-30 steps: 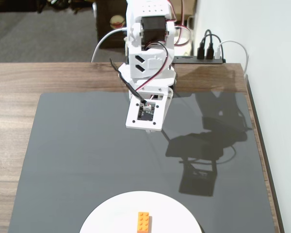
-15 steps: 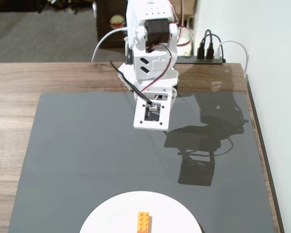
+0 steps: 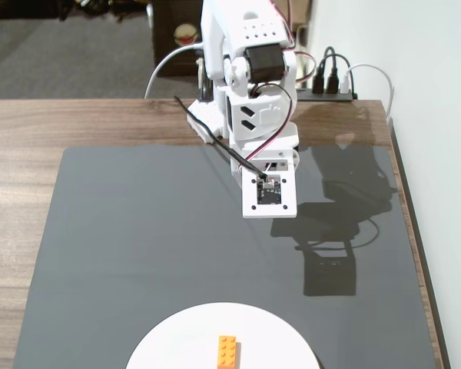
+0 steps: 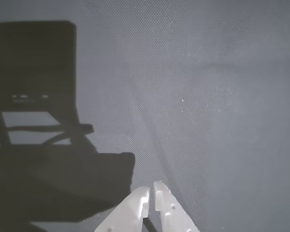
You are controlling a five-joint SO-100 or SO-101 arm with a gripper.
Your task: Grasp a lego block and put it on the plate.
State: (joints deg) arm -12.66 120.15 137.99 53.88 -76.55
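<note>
The orange lego block (image 3: 228,353) lies flat on the white plate (image 3: 177,338) at the bottom edge of the fixed view, studs up. My arm (image 3: 250,92) stands at the back of the table, its wrist camera plate (image 3: 270,193) hanging over the dark mat (image 3: 123,246), far from the plate and to its upper right. That plate hides the fingers in the fixed view. In the wrist view my gripper (image 4: 151,191) is shut, with only a thin slit between the white fingertips and nothing in it. Below it is bare grey mat; the block and plate are out of the wrist view.
The mat lies on a wooden table (image 3: 23,154). A power strip with plugs (image 3: 330,88) sits at the back right beside a white wall (image 3: 438,154). A white cable (image 3: 165,65) loops behind the arm. The arm's shadow (image 3: 330,254) falls on the mat to the right.
The arm has swung to the right in the fixed view, carrying the wrist plate right and slightly toward the front. The block and plate have not moved.
</note>
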